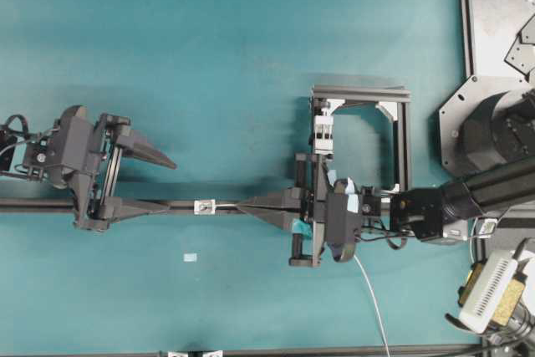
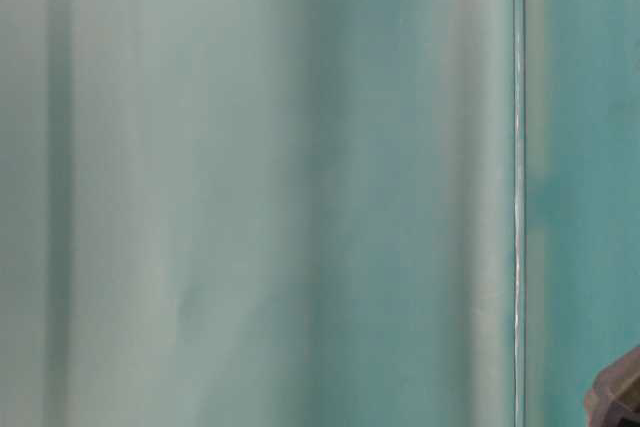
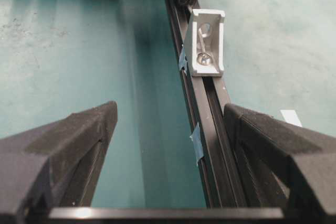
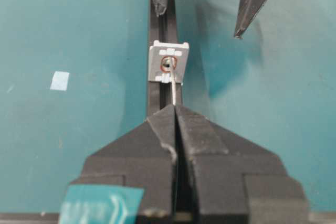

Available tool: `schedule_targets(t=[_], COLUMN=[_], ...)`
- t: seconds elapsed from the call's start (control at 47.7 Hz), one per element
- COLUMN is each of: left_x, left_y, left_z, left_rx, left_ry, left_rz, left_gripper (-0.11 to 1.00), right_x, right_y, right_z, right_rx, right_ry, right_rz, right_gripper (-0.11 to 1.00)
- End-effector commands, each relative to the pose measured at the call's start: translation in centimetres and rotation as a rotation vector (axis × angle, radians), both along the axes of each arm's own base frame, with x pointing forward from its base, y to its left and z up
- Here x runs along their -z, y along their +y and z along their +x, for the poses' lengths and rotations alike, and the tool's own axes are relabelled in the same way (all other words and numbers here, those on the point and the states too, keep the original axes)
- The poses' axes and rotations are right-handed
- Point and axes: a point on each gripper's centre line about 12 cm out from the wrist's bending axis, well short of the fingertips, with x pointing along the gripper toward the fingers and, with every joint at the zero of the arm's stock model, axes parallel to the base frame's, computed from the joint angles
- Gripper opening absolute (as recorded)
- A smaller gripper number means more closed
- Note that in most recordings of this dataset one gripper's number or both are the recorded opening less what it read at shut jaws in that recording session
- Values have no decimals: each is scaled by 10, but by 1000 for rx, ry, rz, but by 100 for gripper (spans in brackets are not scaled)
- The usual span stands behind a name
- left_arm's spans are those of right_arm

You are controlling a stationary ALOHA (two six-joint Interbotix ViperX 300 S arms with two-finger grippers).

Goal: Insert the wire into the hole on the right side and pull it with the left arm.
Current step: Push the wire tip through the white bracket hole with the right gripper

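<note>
Two black grippers were seen facing each other along a dark slotted rail (image 1: pixel 167 205) laid across a matte teal table (image 1: pixel 226 48). Behind the right gripper a square frame of dark aluminium profile (image 1: pixel 403 135) was set, with a white-and-grey banded block (image 1: pixel 323 133) at its left side. The left gripper (image 1: pixel 159 181) was held wide apart, its long tapered fingers (image 3: pixel 79 145) coarse-grained and matte, one over the rail and the other off to one side with open tabletop around them. The right gripper (image 4: pixel 175 111), marked with a teal pad, was pressed together on the wire (image 4: pixel 172 90), its tips lying directly over the rail just beside the bracket. A thicker white cable (image 1: pixel 372 298) was trailed from that gripper toward the near table edge. The small silver-white angle bracket (image 3: pixel 206 43) was seated on the rail between the two grippers, blue tape patches (image 3: pixel 196 142) being stuck along the rail's side. The thin grey wire was run from the closed tips into the hole (image 4: pixel 168 63), ringed in red, and its end was seen inside the bracket in the left wrist view. A small pale tape square (image 1: pixel 191 257) was left on the table near the rail.
</note>
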Motion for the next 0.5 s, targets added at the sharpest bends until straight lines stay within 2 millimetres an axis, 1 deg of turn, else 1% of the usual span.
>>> schedule_targets(t=[0.0,0.482], left_x=[-11,-10], left_y=[-3,-3], left_z=[4,4], left_rx=[5,5], left_ry=[-37,-38], left_rz=[-8,-7], left_gripper=[86,86], right_x=[-8,-7], right_y=[0,-3], right_z=[6,17], right_rx=[12,29], right_ry=[-34,-40], right_rz=[11,16], right_gripper=[1,1])
